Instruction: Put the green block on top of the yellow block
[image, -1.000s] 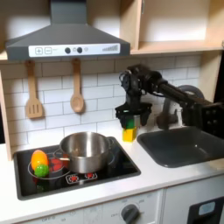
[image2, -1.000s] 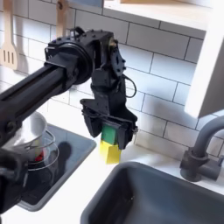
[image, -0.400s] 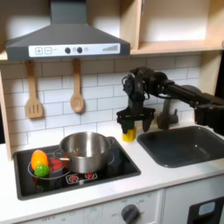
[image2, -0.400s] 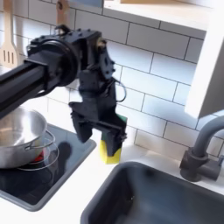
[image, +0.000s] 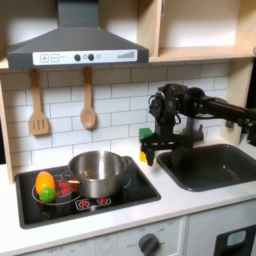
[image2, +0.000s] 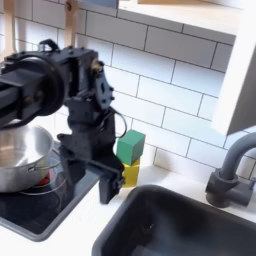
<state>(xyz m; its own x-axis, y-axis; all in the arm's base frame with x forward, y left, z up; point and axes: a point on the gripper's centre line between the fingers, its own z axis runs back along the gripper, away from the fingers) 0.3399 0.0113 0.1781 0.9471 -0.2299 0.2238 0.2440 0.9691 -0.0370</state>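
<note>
The gripper (image2: 104, 178) is hanging low over the counter (image2: 90, 235) between the hob (image2: 60, 205) and the sink (image2: 190, 225), and its fingers (image2: 107, 190) are showing as dark prongs pointing down with nothing between them; they look parted, though how far they are spread I cannot tell. In the first exterior view the gripper (image: 160, 150) is sitting just to the right of the stack, partly covering it.

The green block (image2: 129, 147) is resting on the yellow block (image2: 129, 174), flat and upright, against the tiled wall behind. It is lying just to the second exterior view's right of the fingers, close beside them but apart, with no finger touching it. In the first exterior view the green block (image: 146, 133) is peeking out at the arm's left edge, with the yellow block (image: 145, 153) below it.

The stack is sitting as it is because the green block is bearing squarely on the yellow one, so it needs no grip to stay up. The fingers being off to one side and empty suggests the placing step is done and the arm is clear of the load. The main risk I judge is a sideways brush from the arm toppling the stack.

The pot (image: 97, 172) is standing on the hob, well apart from the blocks.
</note>
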